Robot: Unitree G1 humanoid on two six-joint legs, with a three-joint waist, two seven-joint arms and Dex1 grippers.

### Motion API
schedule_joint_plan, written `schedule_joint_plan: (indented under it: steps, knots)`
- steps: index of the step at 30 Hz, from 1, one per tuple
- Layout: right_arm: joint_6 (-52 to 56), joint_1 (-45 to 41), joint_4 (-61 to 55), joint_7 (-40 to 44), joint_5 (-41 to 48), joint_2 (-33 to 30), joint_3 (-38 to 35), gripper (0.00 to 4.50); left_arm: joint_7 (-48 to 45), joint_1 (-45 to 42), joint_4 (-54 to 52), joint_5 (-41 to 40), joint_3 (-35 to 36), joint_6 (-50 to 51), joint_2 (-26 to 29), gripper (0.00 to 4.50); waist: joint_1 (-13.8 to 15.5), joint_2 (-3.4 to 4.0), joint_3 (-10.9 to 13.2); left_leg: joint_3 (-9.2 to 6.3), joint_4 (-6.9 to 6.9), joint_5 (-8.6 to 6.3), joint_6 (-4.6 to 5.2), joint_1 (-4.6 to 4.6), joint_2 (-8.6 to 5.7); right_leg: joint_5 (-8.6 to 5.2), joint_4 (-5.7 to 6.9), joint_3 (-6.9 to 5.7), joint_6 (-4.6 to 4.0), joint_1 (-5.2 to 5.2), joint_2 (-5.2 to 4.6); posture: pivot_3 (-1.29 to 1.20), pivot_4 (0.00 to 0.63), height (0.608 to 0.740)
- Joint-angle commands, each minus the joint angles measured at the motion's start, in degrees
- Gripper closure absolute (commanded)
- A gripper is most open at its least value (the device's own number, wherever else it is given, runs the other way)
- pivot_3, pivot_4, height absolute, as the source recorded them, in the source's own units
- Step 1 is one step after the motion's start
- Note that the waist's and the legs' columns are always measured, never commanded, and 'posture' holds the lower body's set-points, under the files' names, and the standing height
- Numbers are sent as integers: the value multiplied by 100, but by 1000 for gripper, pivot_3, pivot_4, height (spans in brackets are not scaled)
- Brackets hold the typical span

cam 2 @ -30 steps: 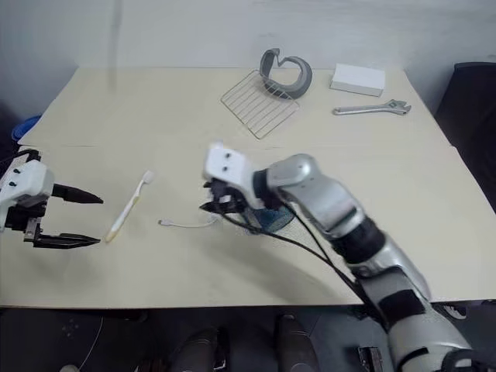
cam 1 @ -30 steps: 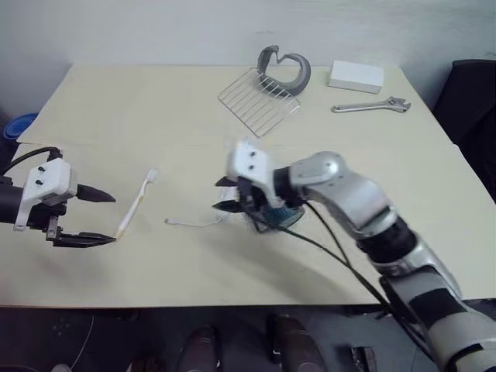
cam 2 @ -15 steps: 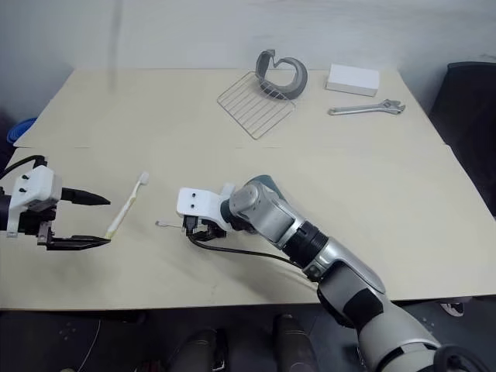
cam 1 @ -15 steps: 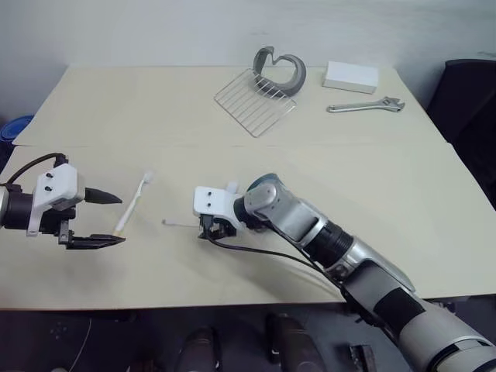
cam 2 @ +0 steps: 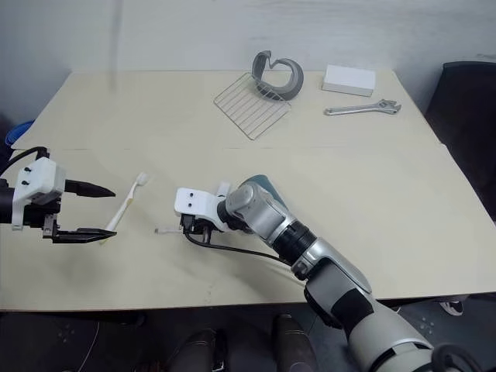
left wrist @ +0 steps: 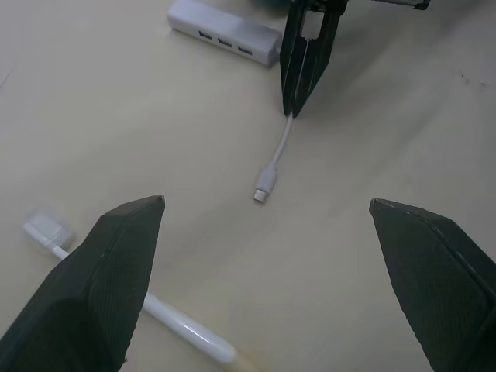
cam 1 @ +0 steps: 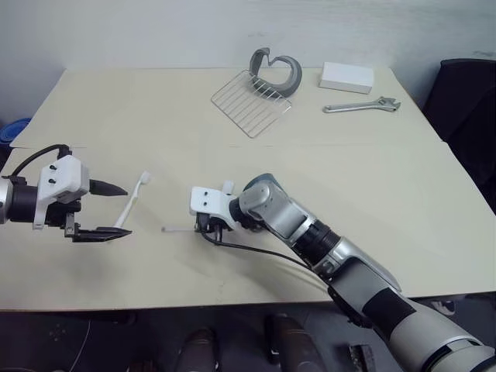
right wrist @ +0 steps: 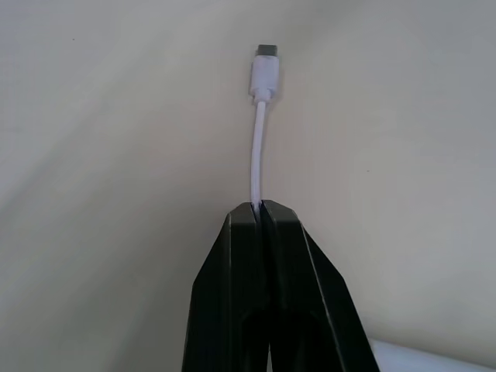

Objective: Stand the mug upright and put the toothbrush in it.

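Right end effector (cam 1: 208,227) clenched on the thin white cable (right wrist: 256,151), plug end poking out past the tips. Left end effector (cam 1: 115,209) wide open, hovering w/ the toothbrush (cam 1: 132,204) flat on the tabletop (cam 1: 155,124) just beside its tips. Mug (cam 2: 262,183) tucked behind the right arm. Vs earlier: right arm's dropped low, fingers snapped shut.

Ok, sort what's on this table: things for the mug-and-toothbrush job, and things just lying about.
For the job:
toothbrush
mug, just a teal edge behind the right arm

Lying about:
white adapter
cable
wire rack
grey curved holder
white box
wrench
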Motion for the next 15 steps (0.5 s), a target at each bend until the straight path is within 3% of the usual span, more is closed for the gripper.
schedule_joint_plan:
  steps: [1, 6, 11, 15]
  knots:
    - [6, 87, -156, 17, -91, 65, -105, 4486, 44, -103, -9, -6, -10, -1, -46, 0, 0, 0, 0, 0, 0, 0, 0, 0, 0, 0, 0, 0, -1, 0, 0, 0, 150, 740]
    - [277, 8, -914, -15, 383, 307, -710, 4486, 140, -119, -178, -145, -28, 144, -253, 0, 1, 0, 0, -3, 0, -2, -3, -4, 2, -1, 1, -1, -1, -2, 1, 0, 150, 740]
    - [797, -657, -1255, -914, 733, 467, -2009, 4486, 361, -605, -488, -906, 176, 1083, -582, 0, 27, -4, 2, -11, 6, 4, -14, -36, 6, 0, 31, -3, -1, -32, 4, 0, 150, 740]
    - [1563, -1336, -1690, -1536, 1192, -113, -3390, 4486, 514, -932, -597, -1055, 50, 1289, -812, 0, 56, -5, 2, -18, 6, 3, -15, -33, 3, 0, 25, -3, -1, -26, -1, 0, 150, 740]
